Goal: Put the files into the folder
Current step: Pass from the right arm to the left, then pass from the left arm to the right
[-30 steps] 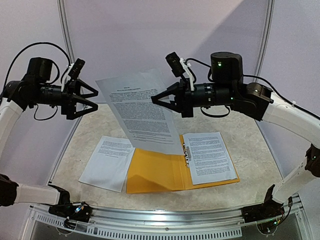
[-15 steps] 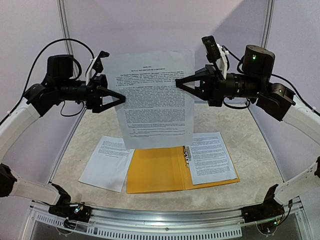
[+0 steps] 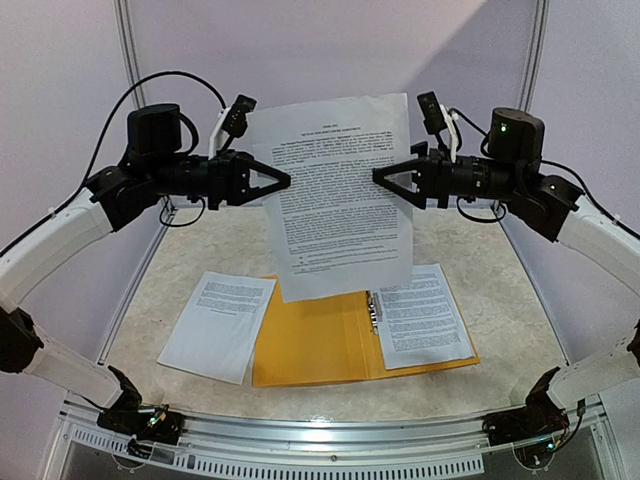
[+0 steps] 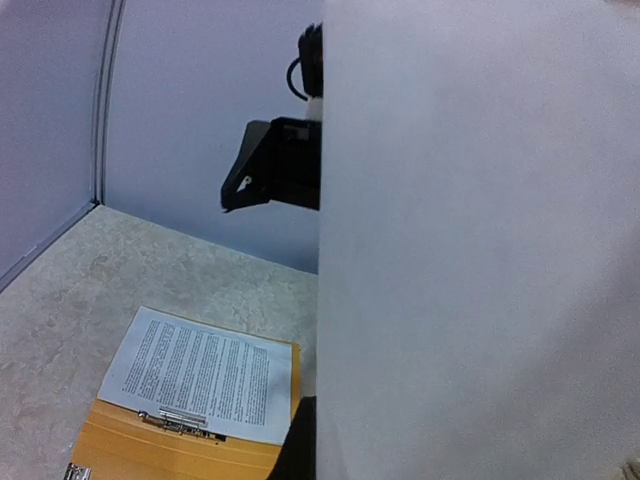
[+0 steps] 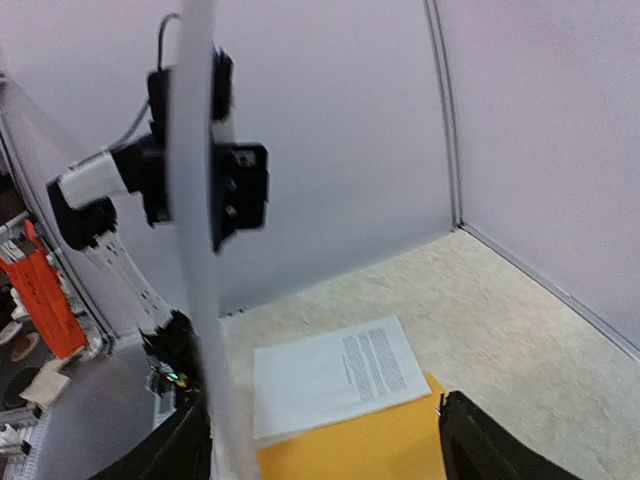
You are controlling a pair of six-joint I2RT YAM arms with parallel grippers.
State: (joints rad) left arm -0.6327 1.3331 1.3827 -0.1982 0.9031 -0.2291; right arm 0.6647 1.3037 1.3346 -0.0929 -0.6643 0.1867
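A white printed paper sheet (image 3: 340, 195) is held up in the air, pinched by the closed left gripper (image 3: 284, 181). The right gripper (image 3: 380, 176) is seen opening. One sheet (image 3: 422, 314) lies in the open orange-yellow plastic folder (image 3: 310, 345); another (image 3: 220, 323) waits beside.

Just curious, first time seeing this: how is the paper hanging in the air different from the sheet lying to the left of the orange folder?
The raised sheet hangs upright above the table, pinched at its edge by the left gripper; the loose sheet lies flat, touched by nothing. The raised one partly hides the open folder; the loose one lies beside it. Both are white pages of small black print.
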